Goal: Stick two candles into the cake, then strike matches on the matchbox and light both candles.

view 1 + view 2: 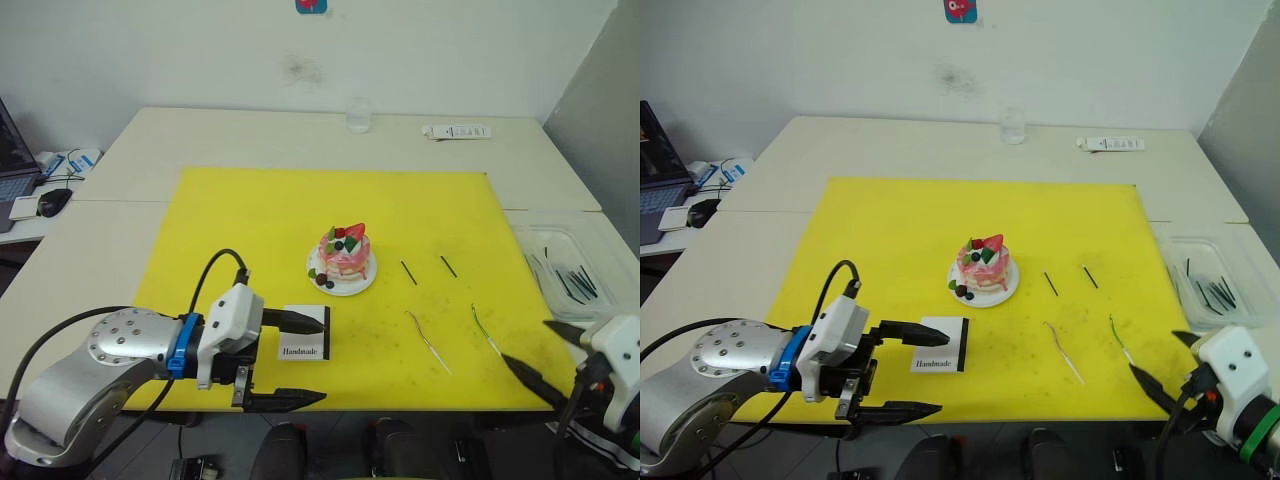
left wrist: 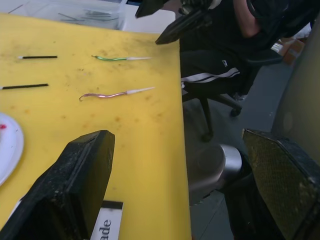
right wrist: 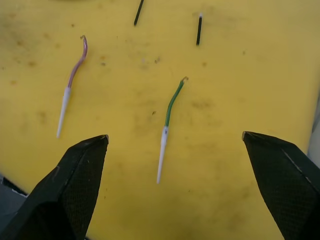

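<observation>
Right gripper is hovering wide open over the thin green-and-white candle on the yellow mat, probably needing to descend and pinch it.

Matt yellow rubbery-looking mat, scuffed and flecked with dark specks, most densely near the thin wire-like green candle and pink candle, each with a smooth white plastic-looking point. Beside the mat, clear glossy plastic tray. On the mat, flat white matt cardboard matchbox with a black strip. Glossy white plate under the pink cake. Matt black textured pads on the right gripper; brushed silver metal arm housing behind the left gripper.
</observation>
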